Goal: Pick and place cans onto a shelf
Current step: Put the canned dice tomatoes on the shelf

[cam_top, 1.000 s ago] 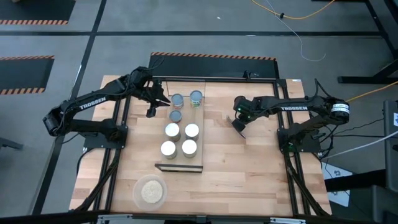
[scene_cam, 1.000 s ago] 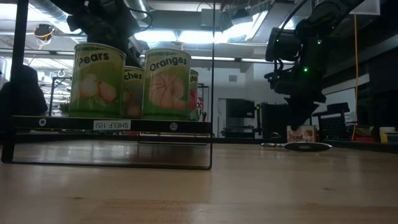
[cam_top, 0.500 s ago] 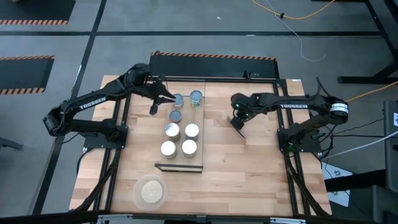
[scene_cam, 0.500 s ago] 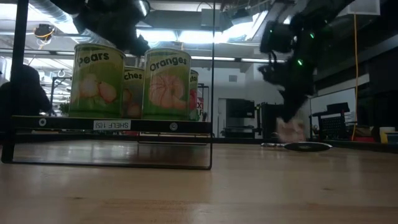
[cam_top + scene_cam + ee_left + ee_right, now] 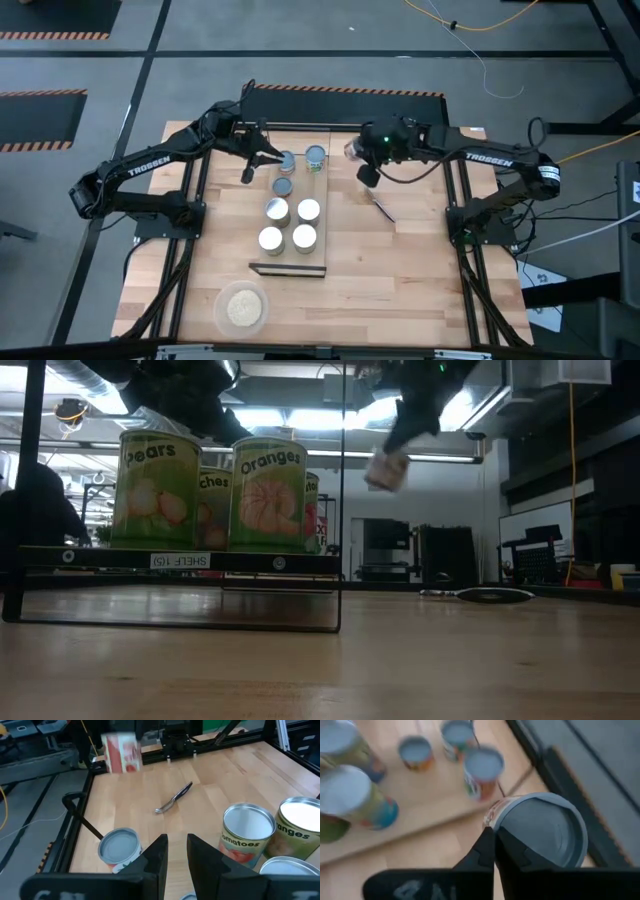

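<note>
Seen from above, nearest the front edge of the wooden table (image 5: 400,270) sits a round dish of beige grains (image 5: 241,308), and behind it the pale shelf (image 5: 290,215) carries four cans in a square, the Pears can (image 5: 156,487) and Oranges can (image 5: 268,495) foremost. Farther back on the shelf stand three smaller cans (image 5: 285,172), with the left gripper (image 5: 250,167) hovering just beside them, its fingers (image 5: 156,862) slightly apart and empty. Beyond these, the right gripper (image 5: 362,165) is raised near the table's far edge, clamped on a red-and-white can (image 5: 386,471) in mid-air, above a spoon (image 5: 382,208) lying on the table.
</note>
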Robot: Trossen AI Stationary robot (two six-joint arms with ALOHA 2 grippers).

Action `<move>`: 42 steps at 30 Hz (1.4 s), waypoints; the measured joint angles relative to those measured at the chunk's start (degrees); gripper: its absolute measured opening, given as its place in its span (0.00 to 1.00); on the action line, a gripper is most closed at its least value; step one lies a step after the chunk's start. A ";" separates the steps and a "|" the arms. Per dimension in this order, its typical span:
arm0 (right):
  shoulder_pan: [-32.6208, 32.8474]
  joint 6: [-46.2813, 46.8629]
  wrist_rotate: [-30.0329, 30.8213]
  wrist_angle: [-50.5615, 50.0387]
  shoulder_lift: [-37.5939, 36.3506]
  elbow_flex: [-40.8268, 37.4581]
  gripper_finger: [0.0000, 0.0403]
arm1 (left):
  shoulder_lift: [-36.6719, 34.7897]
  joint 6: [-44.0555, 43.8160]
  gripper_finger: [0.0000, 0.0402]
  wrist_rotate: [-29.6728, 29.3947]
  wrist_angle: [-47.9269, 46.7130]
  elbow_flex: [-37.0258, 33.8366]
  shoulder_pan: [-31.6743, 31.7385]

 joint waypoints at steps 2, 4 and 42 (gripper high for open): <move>0.68 -2.12 0.00 0.88 0.00 2.14 0.01 | 0.00 0.00 0.16 -0.28 0.02 0.00 0.00; 1.19 -4.20 -0.01 1.79 0.00 3.67 0.01 | 0.00 -0.01 0.16 -0.33 0.02 0.00 0.00; 6.08 -15.40 -13.61 2.35 29.34 19.65 0.02 | 0.00 0.02 0.16 -0.42 -1.53 0.00 0.02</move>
